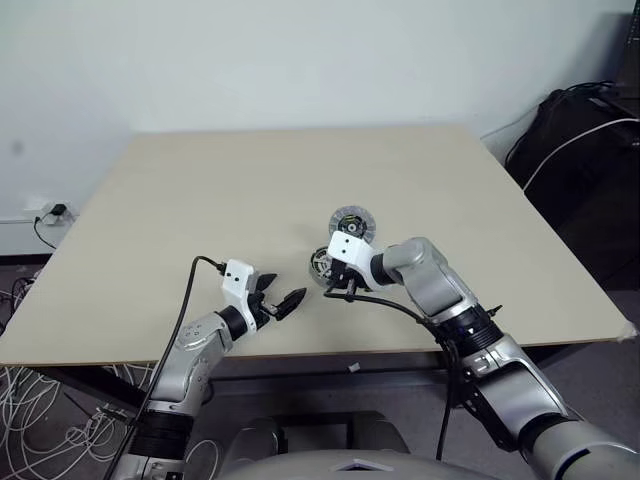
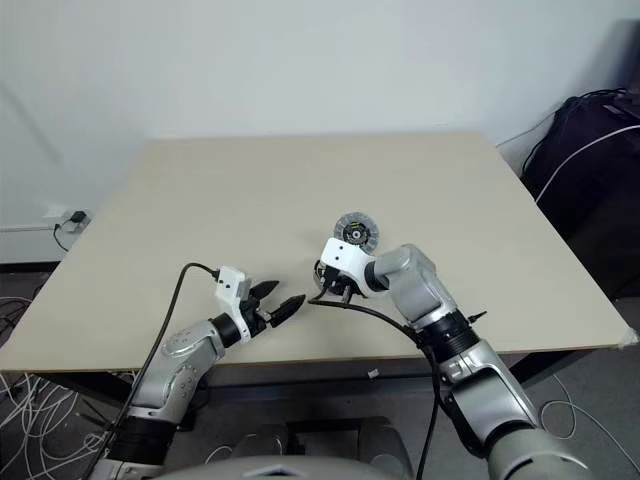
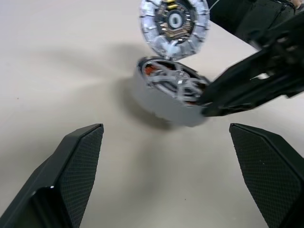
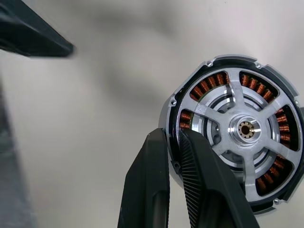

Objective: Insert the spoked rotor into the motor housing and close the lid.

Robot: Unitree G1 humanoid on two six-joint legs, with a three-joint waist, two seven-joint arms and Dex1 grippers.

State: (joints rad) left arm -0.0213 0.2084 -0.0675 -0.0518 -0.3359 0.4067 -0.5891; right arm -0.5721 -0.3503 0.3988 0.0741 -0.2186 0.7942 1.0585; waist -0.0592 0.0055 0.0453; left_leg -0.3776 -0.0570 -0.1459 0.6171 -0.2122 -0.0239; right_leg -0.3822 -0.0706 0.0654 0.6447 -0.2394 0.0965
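Note:
The motor housing (image 4: 207,85), with copper windings and a grey wall (image 3: 156,102), is held up in my right gripper over the table (image 1: 200,200) near its front middle. In the left wrist view it looks tilted. The spoked rotor (image 4: 246,128) lies inside it, pale spokes over the windings. My right gripper (image 4: 173,137) is shut on the housing's rim, one finger outside the wall and one inside. The ribbed silver lid (image 1: 350,221) lies on the table just behind the housing. My left gripper (image 1: 285,292) stands open a short way to the housing's left, pointing at it with nothing between its fingers (image 3: 78,161).
The table's front edge (image 1: 330,352) runs just under both arms. A black bag with a white cable (image 1: 590,150) stands beyond the right edge. Loose cables (image 1: 30,400) lie on the floor at the left, below a wall socket (image 1: 50,212).

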